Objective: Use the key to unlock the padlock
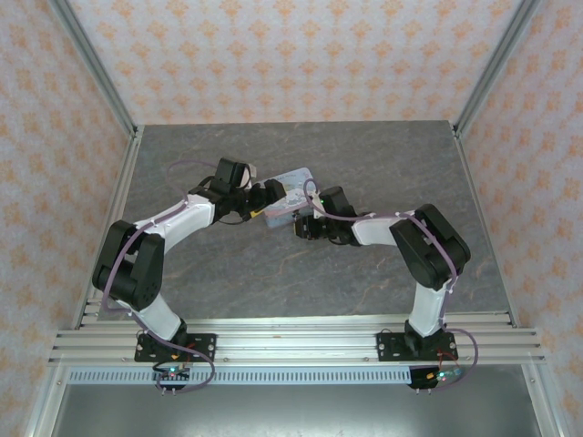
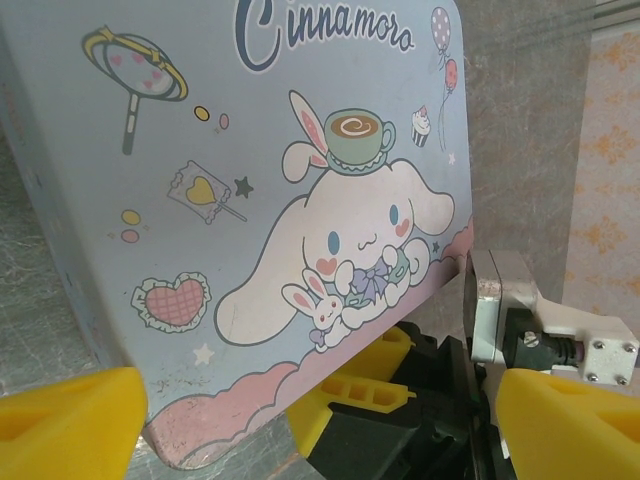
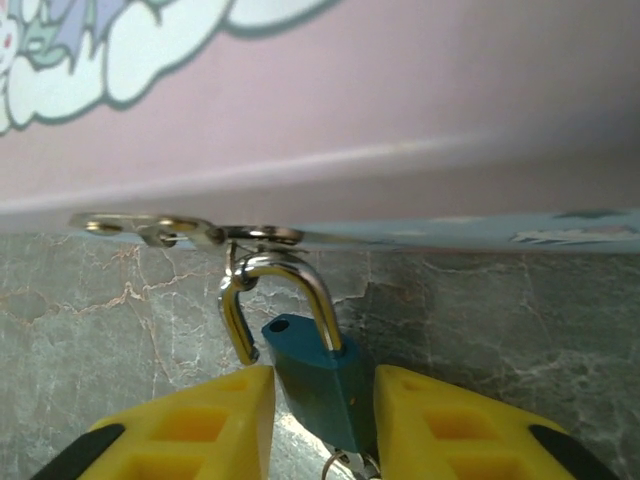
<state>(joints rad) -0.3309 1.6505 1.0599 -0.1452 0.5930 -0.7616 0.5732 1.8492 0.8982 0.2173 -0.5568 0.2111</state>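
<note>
Your right gripper [image 3: 320, 378] is closing on the one tiny teal-blue metal padlock [image 3: 318, 400], which hangs by its shackle from the one pale blue cartoon-lidded tin [image 2: 250, 150]. Its long axis runs straight back toward that wrist. The left gripper [image 2: 315, 400] is spread wide, just left of the tin. Where the key is, I cannot tell.

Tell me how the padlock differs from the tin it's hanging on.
The padlock is dark teal and plain; the tin is pale blue with a cartoon lid. The padlock is far smaller than the tin. The padlock sits between the fingers of the right gripper; the tin does not. Both are blue-toned and joined at the tin's clasp.
</note>
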